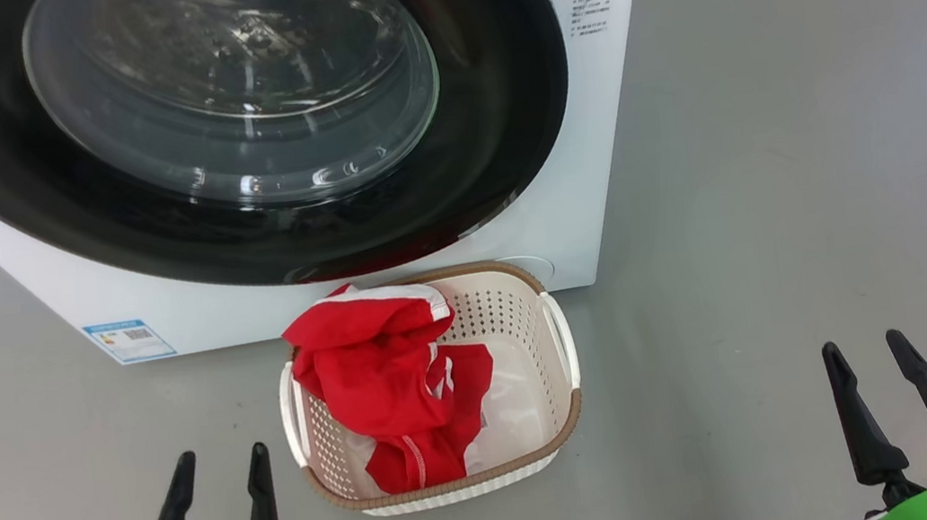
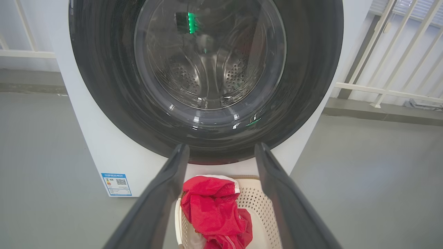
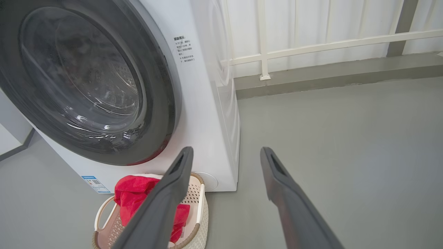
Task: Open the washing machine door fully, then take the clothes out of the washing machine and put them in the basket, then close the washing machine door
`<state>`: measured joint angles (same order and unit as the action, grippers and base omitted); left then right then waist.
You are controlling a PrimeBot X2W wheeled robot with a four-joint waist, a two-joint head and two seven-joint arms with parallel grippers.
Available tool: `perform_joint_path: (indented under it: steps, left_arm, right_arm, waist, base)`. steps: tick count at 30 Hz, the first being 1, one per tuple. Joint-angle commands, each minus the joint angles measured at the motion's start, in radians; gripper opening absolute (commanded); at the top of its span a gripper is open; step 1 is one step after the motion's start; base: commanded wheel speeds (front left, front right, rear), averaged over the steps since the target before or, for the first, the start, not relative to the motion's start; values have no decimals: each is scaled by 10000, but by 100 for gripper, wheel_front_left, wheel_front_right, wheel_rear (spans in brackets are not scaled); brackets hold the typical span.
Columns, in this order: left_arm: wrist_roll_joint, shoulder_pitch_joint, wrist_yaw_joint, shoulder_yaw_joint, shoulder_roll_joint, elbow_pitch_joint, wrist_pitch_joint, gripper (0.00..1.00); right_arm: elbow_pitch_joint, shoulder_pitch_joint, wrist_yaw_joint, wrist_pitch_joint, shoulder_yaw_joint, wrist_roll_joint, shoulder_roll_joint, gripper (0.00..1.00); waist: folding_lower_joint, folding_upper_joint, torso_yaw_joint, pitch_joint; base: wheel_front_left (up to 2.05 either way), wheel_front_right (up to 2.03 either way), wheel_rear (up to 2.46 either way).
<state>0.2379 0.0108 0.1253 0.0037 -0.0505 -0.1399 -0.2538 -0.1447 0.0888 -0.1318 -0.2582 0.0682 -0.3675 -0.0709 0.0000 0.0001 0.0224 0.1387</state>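
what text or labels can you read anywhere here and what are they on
Blue label, lower left of the washing machine front: a QR code and small print, too small to read.
Dark printed block, upper right of the same front: several lines of Chinese characters, too blurred to quote.
No other text can be read.

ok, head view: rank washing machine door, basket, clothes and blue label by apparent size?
1. washing machine door, largest even though the frame crops its top
2. basket
3. clothes, heaped inside the basket, mostly on its left side
4. blue label
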Motion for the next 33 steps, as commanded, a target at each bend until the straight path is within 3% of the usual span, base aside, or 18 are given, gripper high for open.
perform_joint_path:
  steps: [1, 31, 32, 33]
  left_arm:
    - [-125, 1, 53, 332, -193, 297, -80, 100]
    - [-40, -190, 53, -58, -326, 387, -80, 100]
    - [-18, -183, 53, -81, -330, 396, -80, 0]
    - [-59, -311, -4, -377, -195, 91, 4, 0]
  right_arm:
    - [286, 30, 11, -36, -146, 87, -116, 100]
    - [380, 303, 11, -36, -32, 161, -54, 100]
    - [386, 299, 11, -36, -30, 158, -59, 0]
    - [81, 342, 0, 0, 167, 76, 107, 0]
  waist:
    - [0, -1, -37, -48]
    - [0, -1, 6, -152]
    - [0, -1, 16, -138]
    - [0, -1, 11, -144]
  base:
    - [0, 0, 0]
    - [0, 0, 0]
    - [0, 0, 0]
    - [0, 0, 0]
